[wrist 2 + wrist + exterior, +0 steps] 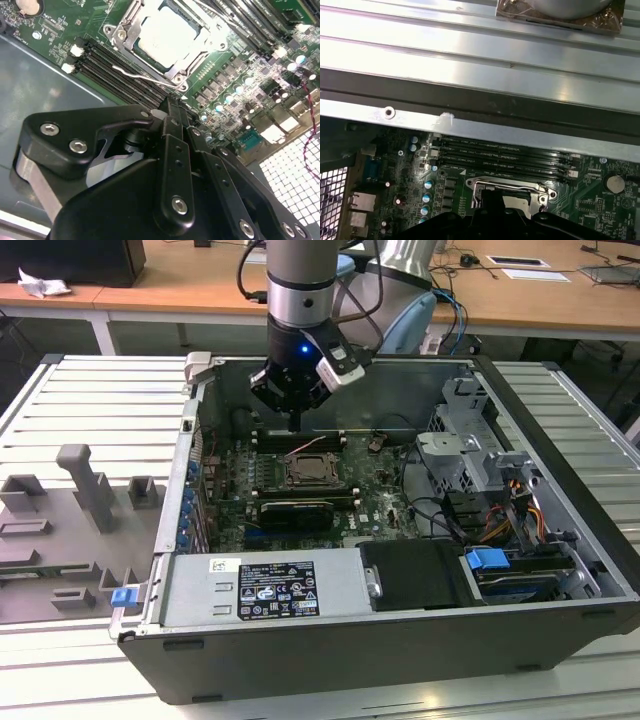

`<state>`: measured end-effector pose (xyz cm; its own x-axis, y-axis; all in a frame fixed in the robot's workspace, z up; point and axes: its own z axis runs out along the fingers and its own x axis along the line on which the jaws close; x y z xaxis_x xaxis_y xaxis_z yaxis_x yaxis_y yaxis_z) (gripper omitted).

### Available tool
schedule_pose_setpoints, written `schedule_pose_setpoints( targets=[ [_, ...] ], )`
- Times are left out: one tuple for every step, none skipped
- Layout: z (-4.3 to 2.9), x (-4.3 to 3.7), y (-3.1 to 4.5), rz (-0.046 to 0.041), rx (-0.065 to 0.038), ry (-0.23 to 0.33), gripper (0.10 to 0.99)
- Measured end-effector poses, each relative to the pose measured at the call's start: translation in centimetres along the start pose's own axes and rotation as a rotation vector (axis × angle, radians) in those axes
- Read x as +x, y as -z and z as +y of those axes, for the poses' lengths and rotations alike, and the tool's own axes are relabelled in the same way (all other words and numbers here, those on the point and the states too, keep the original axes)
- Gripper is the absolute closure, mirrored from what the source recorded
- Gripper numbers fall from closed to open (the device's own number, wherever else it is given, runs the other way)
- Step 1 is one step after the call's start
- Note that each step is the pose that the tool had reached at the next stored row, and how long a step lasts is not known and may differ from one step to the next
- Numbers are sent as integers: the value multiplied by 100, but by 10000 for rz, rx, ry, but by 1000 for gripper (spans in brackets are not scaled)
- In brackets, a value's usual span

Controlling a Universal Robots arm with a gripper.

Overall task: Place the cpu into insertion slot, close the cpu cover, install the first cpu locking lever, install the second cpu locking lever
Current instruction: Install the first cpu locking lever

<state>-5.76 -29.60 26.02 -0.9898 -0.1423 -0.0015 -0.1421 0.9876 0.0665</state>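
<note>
The cpu (167, 37) lies pale and silvery in the insertion slot (309, 472) on the green board inside the open computer case. The cpu cover (125, 30) lies flat around it as a silver frame. A thin wire locking lever (142, 75) sticks up from the socket's corner, slanting over the memory slots; it is not latched. My gripper (293, 422) hangs above the board just behind the socket, fingers together and holding nothing. Its black tip (171, 107) points toward the lever side of the socket. In the first wrist view the gripper (487, 197) partly hides the slot (506, 190).
Long black memory slots (500, 155) lie between the socket and the case wall (480, 127). A metal drive cage (465, 440) with cables stands at the exterior view's right. The power supply (270, 585) fills the case's near side. A grey fixture tray (70, 510) sits outside, on the exterior view's left.
</note>
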Motion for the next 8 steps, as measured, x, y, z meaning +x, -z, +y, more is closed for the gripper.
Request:
schedule_pose_setpoints(
  targets=[
    [-2, -12, -3, -13, -81, -17, 980],
    [-4, -23, -7, -28, -177, -34, 980],
    [-7, -40, -12, -52, -325, -62, 980],
    [-10, -55, -26, -66, -401, -96, 980],
    [-12, -60, -42, -70, -405, -125, 980],
    [-16, -66, -71, -75, -404, -203, 980],
    [-17, -70, -89, -87, -403, -351, 980],
    [-18, -72, -100, -98, -402, -472, 980]
  ],
)
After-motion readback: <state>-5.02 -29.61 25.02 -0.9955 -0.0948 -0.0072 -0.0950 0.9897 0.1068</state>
